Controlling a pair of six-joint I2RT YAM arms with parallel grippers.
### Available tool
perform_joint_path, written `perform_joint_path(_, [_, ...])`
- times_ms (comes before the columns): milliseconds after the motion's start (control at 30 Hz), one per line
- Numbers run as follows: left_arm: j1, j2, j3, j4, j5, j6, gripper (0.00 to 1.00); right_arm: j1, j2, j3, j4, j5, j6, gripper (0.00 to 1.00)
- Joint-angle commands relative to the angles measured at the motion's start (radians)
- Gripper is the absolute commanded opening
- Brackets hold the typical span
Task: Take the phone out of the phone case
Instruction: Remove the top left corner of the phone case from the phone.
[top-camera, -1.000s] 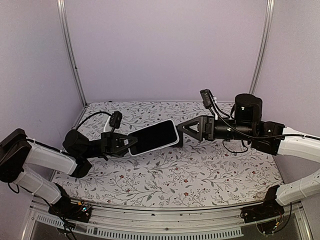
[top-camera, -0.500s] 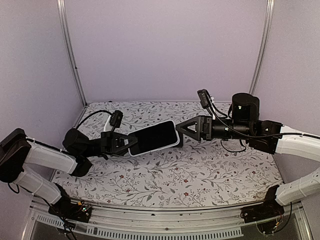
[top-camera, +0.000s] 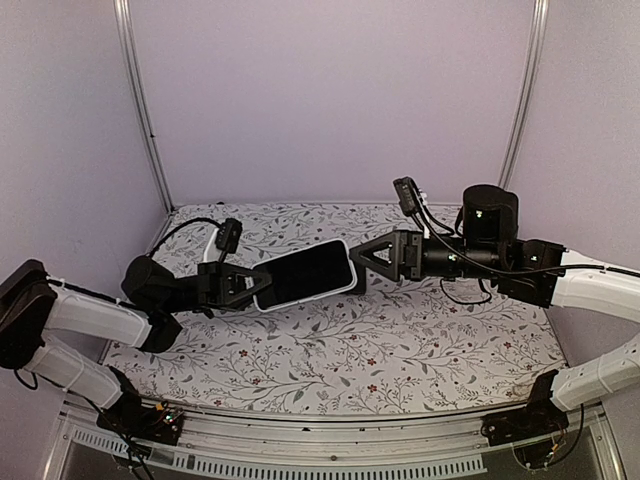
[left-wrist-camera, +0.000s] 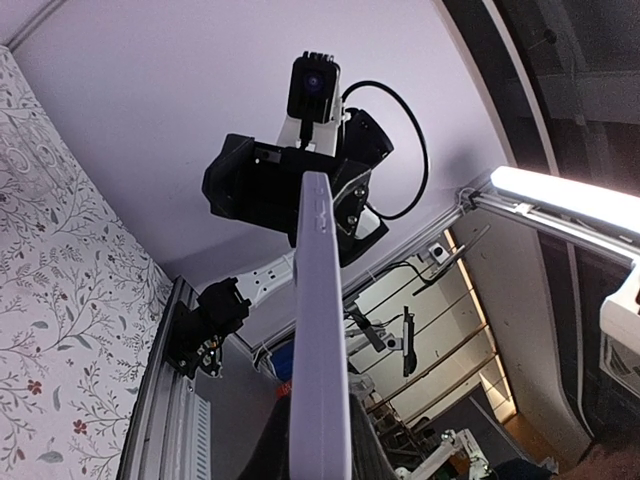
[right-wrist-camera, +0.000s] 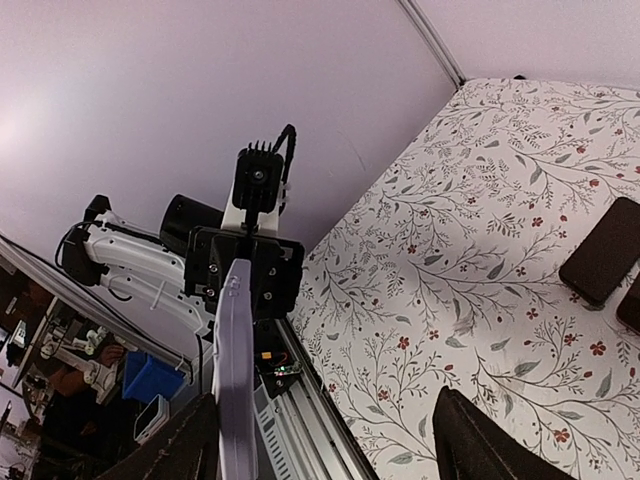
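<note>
The left gripper (top-camera: 258, 287) held the phone case (top-camera: 264, 306) clear of the floral tabletop (top-camera: 400, 340), its jaws clenched on one short end of the pale shell. The black phone (top-camera: 305, 274) sat inside the case, its dark screen turned up toward the overhead camera and the case's light rim showing around it. The cased phone stretched between the two arms, over the middle of the tabletop and tilted slightly, with the end nearer the right arm the higher one.

The right gripper (top-camera: 356, 270) faced that far end with its jaws spread wide, one finger on each side of the case's corner. Whether either finger touched the shell could not be told.

Seen from the left wrist, the case appeared edge-on as a thin pale strip, with the right gripper and its camera just behind it. The right wrist view showed the same thin edge standing between that gripper's two open fingers (right-wrist-camera: 480, 440), nearer the left one in the frame. Two dark flat slabs (right-wrist-camera: 600, 262) lay on the tabletop at the right edge of that view.
</note>
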Motion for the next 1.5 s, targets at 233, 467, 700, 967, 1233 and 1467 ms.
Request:
perform_joint_path(233, [-0.041, -0.112, 0.059, 0.117, 0.042, 0.074, 0.0, -0.004, 0.034, -0.013, -0.128, 0.127, -0.005, 0.74])
perform_joint_path(467, [-0.065, -0.143, 0.072, 0.084, 0.059, 0.108, 0.0, -0.024, 0.036, -0.019, -0.155, 0.132, 0.02, 0.73])
perform_joint_path(700, [-0.084, -0.167, 0.086, 0.045, 0.075, 0.139, 0.0, -0.038, 0.051, -0.01, -0.182, 0.132, 0.028, 0.72])
perform_joint_path(967, [-0.098, -0.197, 0.099, -0.021, 0.088, 0.175, 0.0, -0.056, 0.065, 0.002, -0.2, 0.134, 0.039, 0.71])
perform_joint_path(1233, [-0.112, -0.241, 0.1, -0.096, 0.092, 0.224, 0.0, -0.068, 0.112, 0.027, -0.222, 0.134, 0.044, 0.71])
perform_joint_path(1467, [-0.119, -0.251, 0.098, -0.135, 0.088, 0.246, 0.0, -0.088, 0.138, 0.049, -0.227, 0.121, 0.038, 0.71])
